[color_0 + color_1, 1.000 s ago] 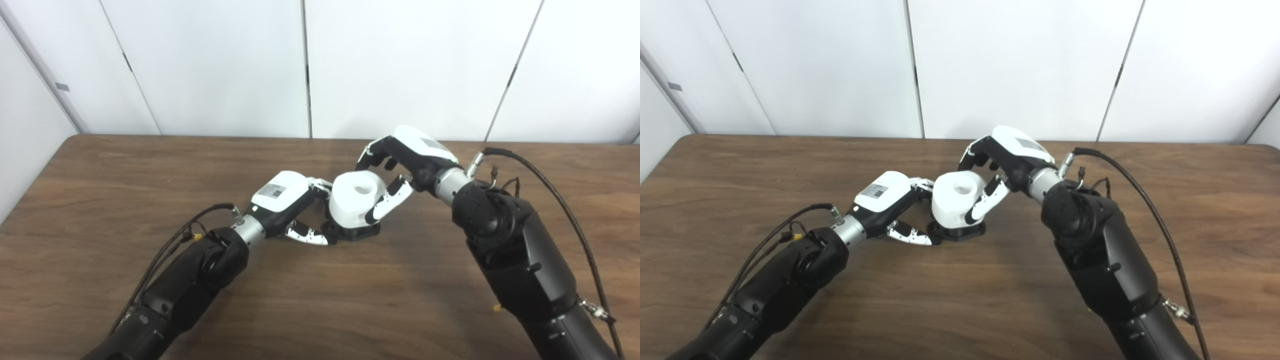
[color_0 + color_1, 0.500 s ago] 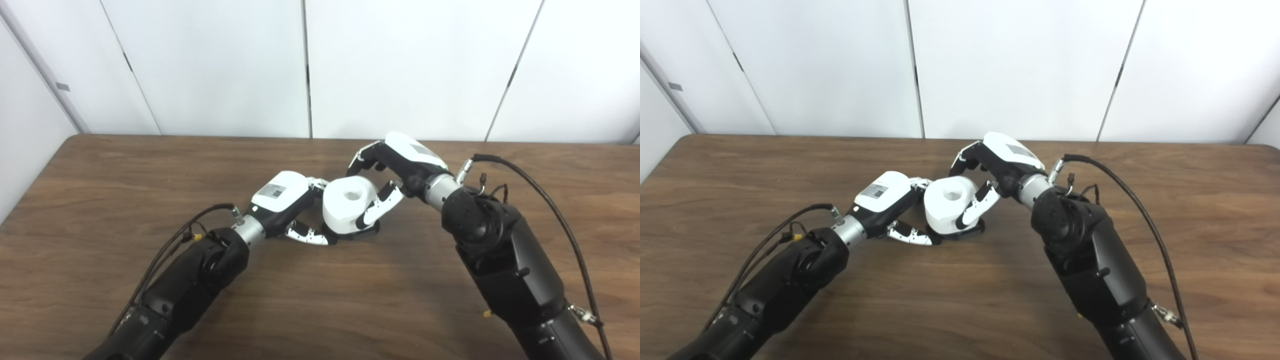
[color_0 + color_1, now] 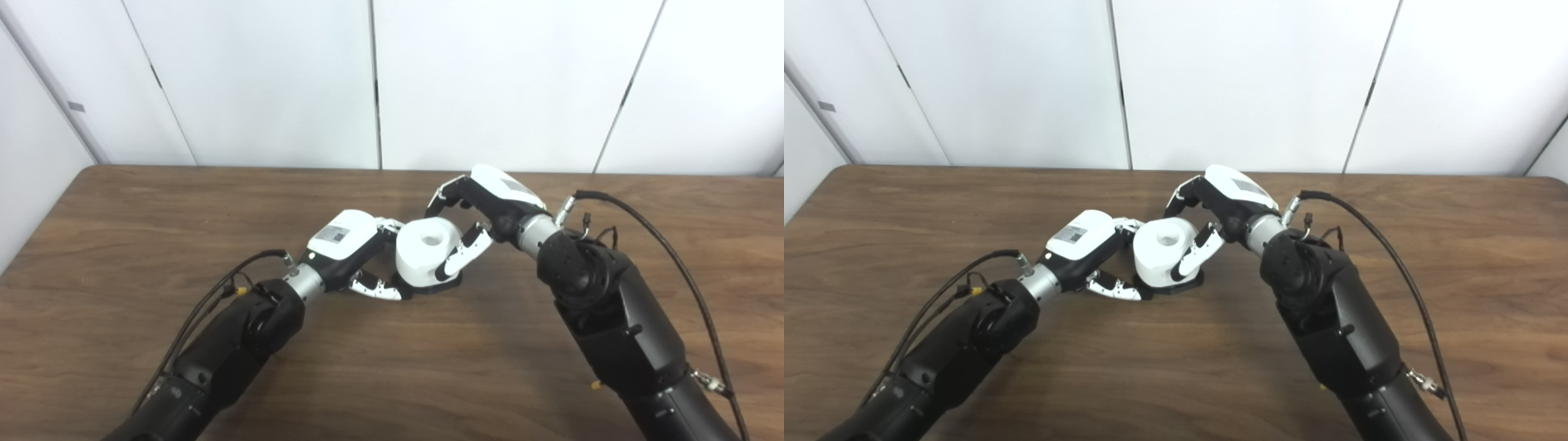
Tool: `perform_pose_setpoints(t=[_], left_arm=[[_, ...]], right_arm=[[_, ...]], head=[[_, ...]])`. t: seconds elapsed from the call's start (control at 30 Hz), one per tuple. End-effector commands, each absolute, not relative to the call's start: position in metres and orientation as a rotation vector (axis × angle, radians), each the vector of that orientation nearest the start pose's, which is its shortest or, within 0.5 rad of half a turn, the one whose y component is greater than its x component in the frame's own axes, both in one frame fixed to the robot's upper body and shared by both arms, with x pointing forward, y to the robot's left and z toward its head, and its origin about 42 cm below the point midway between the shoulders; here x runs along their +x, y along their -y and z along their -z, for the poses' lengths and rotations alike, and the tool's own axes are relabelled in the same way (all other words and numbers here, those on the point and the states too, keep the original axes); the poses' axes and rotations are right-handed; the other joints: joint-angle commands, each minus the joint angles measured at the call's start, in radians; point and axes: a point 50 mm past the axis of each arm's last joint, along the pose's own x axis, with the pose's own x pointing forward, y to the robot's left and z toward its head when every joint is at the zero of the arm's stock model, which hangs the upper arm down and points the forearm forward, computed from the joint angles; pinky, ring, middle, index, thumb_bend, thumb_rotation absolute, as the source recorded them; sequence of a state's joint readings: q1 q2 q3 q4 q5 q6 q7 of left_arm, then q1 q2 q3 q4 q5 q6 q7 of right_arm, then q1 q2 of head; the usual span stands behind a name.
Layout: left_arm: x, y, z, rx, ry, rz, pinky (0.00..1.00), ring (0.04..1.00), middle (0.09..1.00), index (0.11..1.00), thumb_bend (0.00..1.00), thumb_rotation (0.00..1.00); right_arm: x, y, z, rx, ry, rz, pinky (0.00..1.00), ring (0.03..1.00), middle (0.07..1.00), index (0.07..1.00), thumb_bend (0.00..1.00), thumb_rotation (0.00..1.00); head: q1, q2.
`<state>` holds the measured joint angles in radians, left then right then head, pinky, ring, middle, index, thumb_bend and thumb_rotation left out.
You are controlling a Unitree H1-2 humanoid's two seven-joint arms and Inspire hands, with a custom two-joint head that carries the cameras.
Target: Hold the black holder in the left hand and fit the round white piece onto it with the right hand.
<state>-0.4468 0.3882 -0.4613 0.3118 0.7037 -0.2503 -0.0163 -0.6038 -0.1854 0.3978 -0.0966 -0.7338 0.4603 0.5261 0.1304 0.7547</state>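
Observation:
The round white piece [image 3: 422,252], a thick roll with a hole in its top, sits upright on the black holder [image 3: 449,283] at the middle of the table. Only the holder's flat base shows below the roll. My left hand [image 3: 349,245] grips the holder from the left, its thumb along the base front and its fingers hidden behind the roll. My right hand [image 3: 487,205] comes from the right and is shut on the white piece, thumb on its near side, fingers over its far side.
The brown wooden table [image 3: 122,245] runs back to a white panelled wall [image 3: 275,79]. Black cables loop off both wrists, one at the right [image 3: 649,229] and one at the left [image 3: 245,266]. Both forearms lie low over the near half of the table.
My right hand has carried the white piece down and slightly left onto the holder; less of the black base shows now. The left hand has stayed where it was.

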Motion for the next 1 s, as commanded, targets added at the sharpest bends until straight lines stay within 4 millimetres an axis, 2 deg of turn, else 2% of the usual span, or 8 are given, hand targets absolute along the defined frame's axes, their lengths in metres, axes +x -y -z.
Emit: perform_pose_setpoints(t=[0.0, 0.43, 0.57, 0.73, 0.77, 0.83, 0.97], left_arm=[[0.390, -0.219, -0.125, 1.262, 0.288, 0.590, 0.62, 0.781, 0.797, 0.480, 0.52, 0.08], [0.390, -0.220, -0.124, 1.259, 0.283, 0.593, 0.61, 0.776, 0.795, 0.480, 0.52, 0.07], [0.390, -0.219, -0.123, 1.257, 0.283, 0.592, 0.61, 0.774, 0.794, 0.480, 0.52, 0.07], [0.390, -0.219, -0.123, 1.255, 0.276, 0.593, 0.62, 0.778, 0.795, 0.479, 0.52, 0.08], [0.391, -0.219, -0.123, 1.255, 0.278, 0.591, 0.61, 0.778, 0.795, 0.479, 0.52, 0.08], [0.391, -0.219, -0.122, 1.256, 0.279, 0.589, 0.61, 0.774, 0.792, 0.480, 0.52, 0.07], [0.391, -0.220, -0.123, 1.255, 0.281, 0.591, 0.61, 0.777, 0.795, 0.480, 0.52, 0.07]], right_arm=[[0.409, 0.112, -0.273, -1.081, 0.158, -0.500, 0.77, 0.801, 0.723, 0.482, 0.52, 0.13], [0.411, 0.111, -0.261, -1.105, 0.137, -0.518, 0.73, 0.787, 0.716, 0.483, 0.52, 0.13], [0.410, 0.112, -0.261, -1.102, 0.132, -0.518, 0.73, 0.786, 0.717, 0.483, 0.52, 0.13], [0.409, 0.113, -0.266, -1.126, 0.143, -0.546, 0.72, 0.785, 0.760, 0.495, 0.52, 0.14], [0.408, 0.114, -0.267, -1.131, 0.143, -0.556, 0.71, 0.780, 0.767, 0.601, 0.66, 0.17], [0.407, 0.114, -0.270, -1.138, 0.141, -0.570, 0.70, 0.782, 0.789, 0.754, 0.80, 0.21], [0.405, 0.113, -0.275, -1.162, 0.145, -0.602, 0.68, 0.825, 0.883, 0.913, 0.90, 0.27]], head=[[-0.001, 0.001], [-0.001, 0.006], [-0.003, 0.007], [-0.005, 0.005], [-0.005, 0.005], [-0.004, 0.005], [-0.005, 0.003]])
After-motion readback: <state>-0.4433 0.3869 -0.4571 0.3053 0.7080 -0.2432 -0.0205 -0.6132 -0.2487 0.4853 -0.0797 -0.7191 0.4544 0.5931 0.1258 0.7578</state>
